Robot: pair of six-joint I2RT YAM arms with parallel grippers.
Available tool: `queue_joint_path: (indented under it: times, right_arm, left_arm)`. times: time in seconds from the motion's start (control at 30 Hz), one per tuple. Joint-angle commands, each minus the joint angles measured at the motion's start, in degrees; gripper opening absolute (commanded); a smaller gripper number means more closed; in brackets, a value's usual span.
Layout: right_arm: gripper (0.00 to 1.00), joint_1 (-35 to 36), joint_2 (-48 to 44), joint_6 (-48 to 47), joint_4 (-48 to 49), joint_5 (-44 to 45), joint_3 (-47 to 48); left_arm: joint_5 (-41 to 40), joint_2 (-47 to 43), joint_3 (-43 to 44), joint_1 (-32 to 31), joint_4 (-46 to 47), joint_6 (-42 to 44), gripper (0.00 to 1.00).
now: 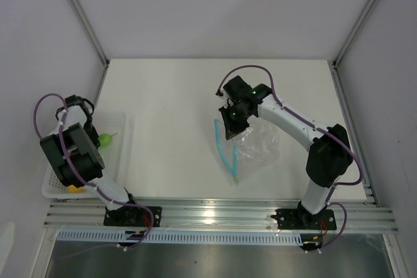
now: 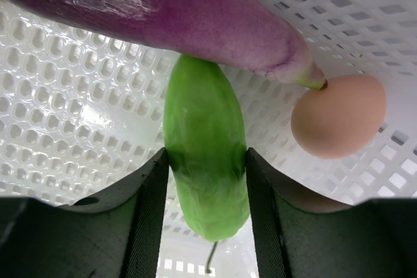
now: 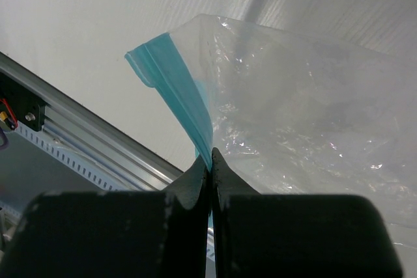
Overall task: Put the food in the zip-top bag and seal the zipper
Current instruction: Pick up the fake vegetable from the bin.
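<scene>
My left gripper (image 1: 96, 137) reaches into the white perforated basket (image 1: 121, 122). In the left wrist view it (image 2: 205, 183) is shut on the green oblong piece (image 2: 203, 122), one finger on each side. The purple elongated piece (image 2: 182, 11) lies just beyond it, and the pink round piece (image 2: 339, 125) is to the right. A yellow piece (image 1: 76, 188) shows at the basket's near end. My right gripper (image 1: 229, 129) is shut on the light blue zipper (image 3: 174, 81) of the clear bag (image 3: 306, 115) and holds that edge up. The bag (image 1: 260, 148) trails right, and the zipper strip (image 1: 225, 153) curves toward the near edge.
The basket floor (image 2: 65, 96) fills the left wrist view. A metal rail (image 1: 215, 213) runs along the table's near edge, also seen in the right wrist view (image 3: 78, 144). Frame posts and grey walls border the white table (image 1: 176, 96).
</scene>
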Motion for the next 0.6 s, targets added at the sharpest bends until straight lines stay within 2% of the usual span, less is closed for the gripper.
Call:
queue_joint_path:
  times: [0.0, 0.03, 0.07, 0.57]
  right_arm:
    - [0.00, -0.1, -3.1, -0.4, 1.3, 0.6, 0.1]
    - [0.00, -0.1, -3.4, -0.4, 1.6, 0.6, -0.1]
    - [0.00, -0.1, -3.5, -0.3, 1.8, 0.4, -0.3]
    - [0.00, 0.0, -9.4, 0.9, 4.7, 0.3, -4.1]
  left_arm:
    - [-1.3, -3.6, 0.5, -0.1, 0.2, 2.7, 0.09]
    - [-1.1, -4.3, -0.1, -0.1, 0.4, 3.5, 0.03]
    - [-0.9, -4.7, -0.4, -0.2, 0.7, 3.9, 0.01]
    - [2.9, -18.5, -4.8, -3.1, -0.3, 13.5, 0.00]
